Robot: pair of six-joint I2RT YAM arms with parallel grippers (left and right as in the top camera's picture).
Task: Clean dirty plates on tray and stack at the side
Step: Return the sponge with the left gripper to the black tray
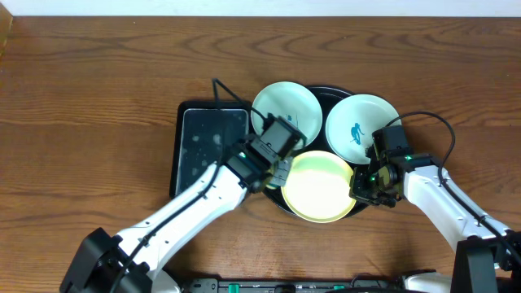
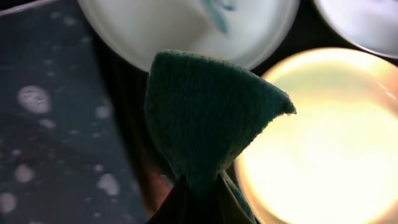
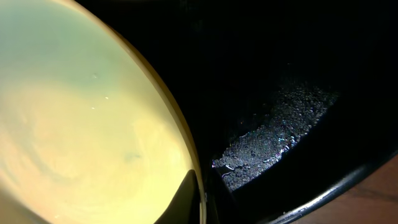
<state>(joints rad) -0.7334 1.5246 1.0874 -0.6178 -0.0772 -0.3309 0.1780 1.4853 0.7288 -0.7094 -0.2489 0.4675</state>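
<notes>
Green sponge (image 2: pixel 211 118) squeezed tight in my left gripper (image 1: pixel 279 169), just beside the yellow plate (image 1: pixel 319 189), my right gripper (image 1: pixel 361 185) pinching its rim, two mint plates (image 1: pixel 285 104) behind, all inside the round black tray (image 1: pixel 330 93), wet flat tray (image 1: pixel 207 150) further left

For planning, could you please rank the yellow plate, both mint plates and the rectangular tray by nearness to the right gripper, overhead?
1. yellow plate, in right gripper
2. right mint plate, behind
3. left mint plate, back left
4. rectangular tray, far left
</notes>
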